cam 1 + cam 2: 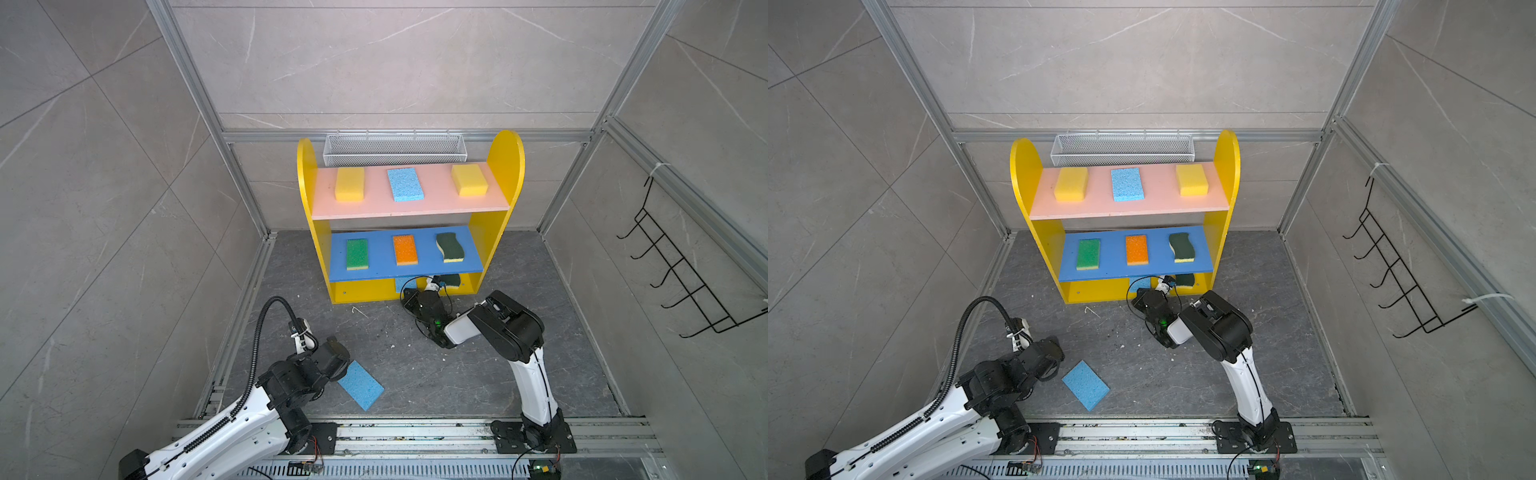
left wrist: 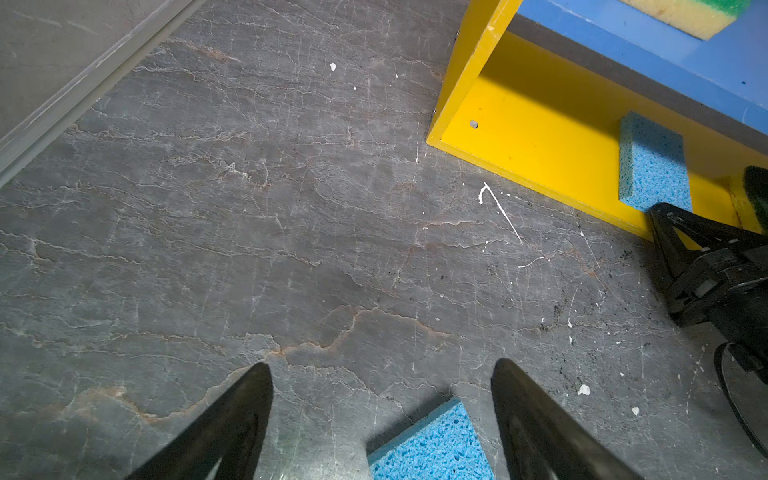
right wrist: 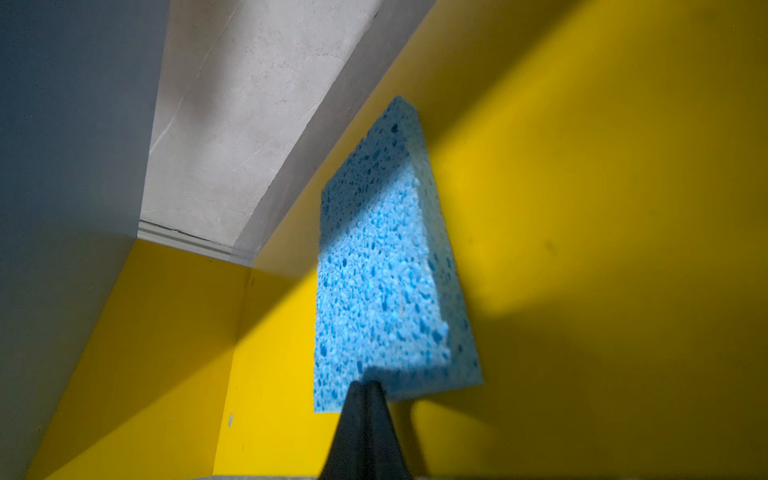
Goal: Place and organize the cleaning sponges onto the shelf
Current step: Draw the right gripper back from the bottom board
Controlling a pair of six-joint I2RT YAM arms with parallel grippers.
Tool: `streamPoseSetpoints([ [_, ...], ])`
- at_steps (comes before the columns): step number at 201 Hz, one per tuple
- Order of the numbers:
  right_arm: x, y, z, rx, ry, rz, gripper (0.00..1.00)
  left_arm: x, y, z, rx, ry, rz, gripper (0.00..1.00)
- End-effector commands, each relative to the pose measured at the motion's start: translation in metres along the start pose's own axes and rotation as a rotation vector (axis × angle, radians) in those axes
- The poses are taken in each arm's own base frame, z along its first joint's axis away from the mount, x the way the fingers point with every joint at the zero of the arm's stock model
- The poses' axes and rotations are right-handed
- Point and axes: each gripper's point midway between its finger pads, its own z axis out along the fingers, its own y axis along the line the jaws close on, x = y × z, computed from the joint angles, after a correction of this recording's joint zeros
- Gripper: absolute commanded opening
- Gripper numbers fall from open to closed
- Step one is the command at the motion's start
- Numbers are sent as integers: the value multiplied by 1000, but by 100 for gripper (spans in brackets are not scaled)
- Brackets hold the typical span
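The yellow shelf [image 1: 505, 166] holds two yellow sponges and a light blue one on its pink board. A green, an orange and a wavy dark green sponge lie on the blue board. On the yellow bottom board lie a light blue sponge [image 3: 382, 270] and a wavy dark green sponge [image 1: 451, 280]. My right gripper [image 3: 365, 384] is shut, its tips at that blue sponge's near edge, with nothing seen between them. Another light blue sponge [image 1: 360, 385] lies on the dark floor. My left gripper [image 2: 381, 363] hangs open over its corner [image 2: 432, 449] without touching it.
A white mesh basket [image 1: 392, 148] hangs on the back wall behind the shelf. A black wire hook rack [image 1: 681, 274] is fixed to the right wall. Aluminium rails border the floor, and white specks [image 2: 584, 389] lie on it.
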Motion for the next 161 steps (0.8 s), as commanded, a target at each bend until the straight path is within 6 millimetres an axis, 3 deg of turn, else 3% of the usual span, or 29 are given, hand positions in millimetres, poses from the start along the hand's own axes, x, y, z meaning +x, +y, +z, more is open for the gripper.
streamPoseSetpoints([
  [1, 17, -44, -2, 140, 58, -67, 0, -8, -3, -2, 2, -30, -24, 85],
  [82, 8, -34, -18, 145, 46, -140, 0, -5, -1, -1, -8, -18, -18, 85],
  [122, 4, -12, -34, 117, 24, -250, 4, -3, 1, -2, -4, -8, -22, 85],
  [161, 11, 35, -63, 57, 31, -404, 7, 3, 6, -1, -12, 11, -20, 86],
])
